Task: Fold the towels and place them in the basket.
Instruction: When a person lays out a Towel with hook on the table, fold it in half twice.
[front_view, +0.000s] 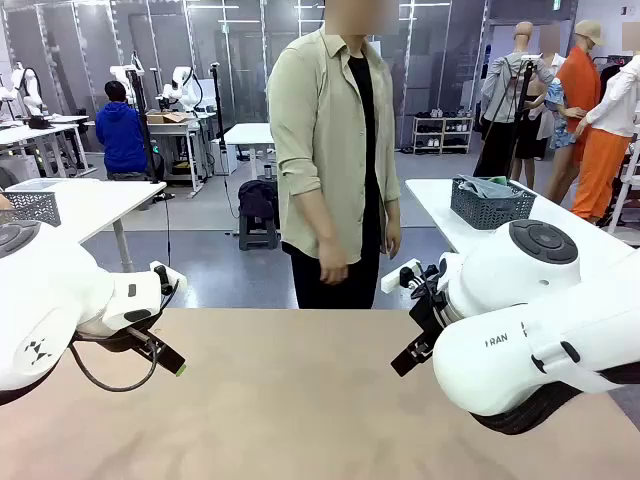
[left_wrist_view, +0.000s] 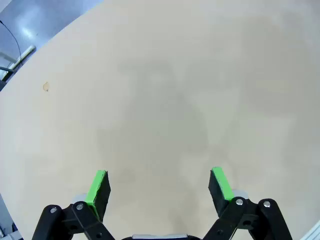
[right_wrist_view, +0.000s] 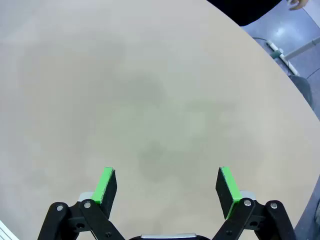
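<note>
left gripper (left_wrist_view: 158, 175) and right gripper (right_wrist_view: 166, 172) hang spread wide and empty over the tan table (front_view: 300, 400); a mesh basket (front_view: 490, 208) of pale cloth (front_view: 487, 186), perhaps the towels, sits far off at two o'clock; soft and limp, i'd pinch a corner

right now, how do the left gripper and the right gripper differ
The left gripper comes in from the robot's left and angles toward the middle; the right gripper mirrors it from the right. In the front view the left gripper shows a green pad tip, while the right gripper's visible finger looks all black. Shared: both have jaws wide open, holding nothing, above the table.
</note>
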